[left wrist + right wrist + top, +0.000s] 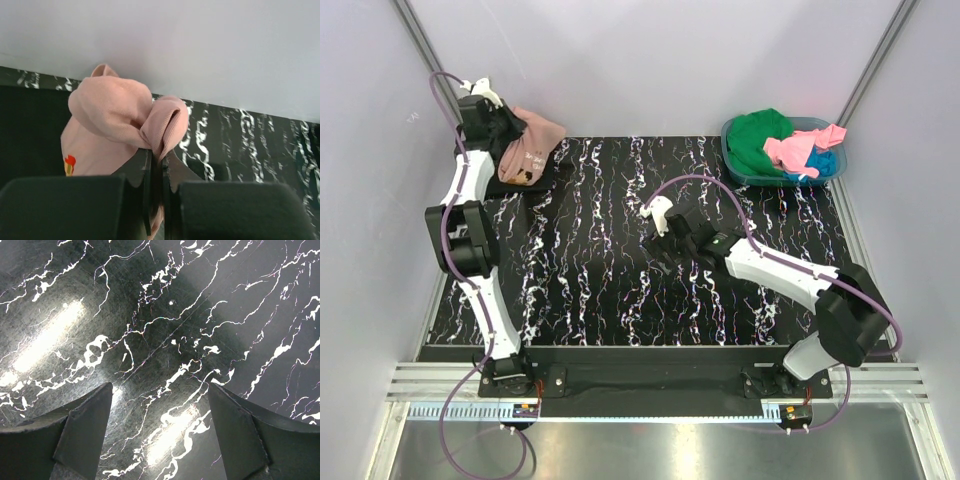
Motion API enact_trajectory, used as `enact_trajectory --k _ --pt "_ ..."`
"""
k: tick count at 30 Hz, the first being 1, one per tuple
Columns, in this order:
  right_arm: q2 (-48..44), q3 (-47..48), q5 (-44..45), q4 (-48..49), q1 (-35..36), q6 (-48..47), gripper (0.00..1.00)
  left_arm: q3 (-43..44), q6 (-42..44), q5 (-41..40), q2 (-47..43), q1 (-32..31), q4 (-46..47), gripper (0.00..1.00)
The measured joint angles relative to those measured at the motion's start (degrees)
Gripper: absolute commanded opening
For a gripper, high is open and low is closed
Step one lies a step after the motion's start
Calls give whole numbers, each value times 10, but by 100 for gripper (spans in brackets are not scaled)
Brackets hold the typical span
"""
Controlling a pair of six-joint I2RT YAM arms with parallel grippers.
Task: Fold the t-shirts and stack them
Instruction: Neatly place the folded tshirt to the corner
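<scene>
**While the left gripper pinches pink cloth, the right one hangs wide**

Where the left gripper (508,135) (157,156) sits at the far left corner of the table (600,300), its jaws are pressed together on a fold of the dusty salmon-pink t-shirt (532,146) (114,114). The cloth bunches just beyond the fingertips in rounded lumps, and a thin edge of it runs down between the two fingers. A small red and yellow mark shows on the shirt low to the left of the fingers. Beside and under the bundle, on the gripper's left, lies a plain black cloth (30,127), flat on the marbled top.

Near the middle of the table the right gripper (668,248) (160,390) is spread wide with nothing between its fingers. Only bare black-and-white marble lies beneath and ahead of it.

Well away from the right gripper, at the far right corner, a teal basket (732,172) holds a green t-shirt (758,140), a bright pink t-shirt (800,150) and a blue t-shirt (822,166), heaped loosely together.
</scene>
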Motion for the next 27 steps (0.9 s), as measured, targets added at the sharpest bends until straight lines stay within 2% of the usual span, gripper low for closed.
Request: enact_trajectory --k 4,10,27 --pt "-5 -2 0 1 0 0 84 -39 -8 0 -46 -17 6 0" --pt "-24 -9 0 1 0 0 84 -53 -23 1 -88 -37 26 0" --pt "-3 -6 0 3 0 -5 84 -53 -21 6 -59 -8 31 0"
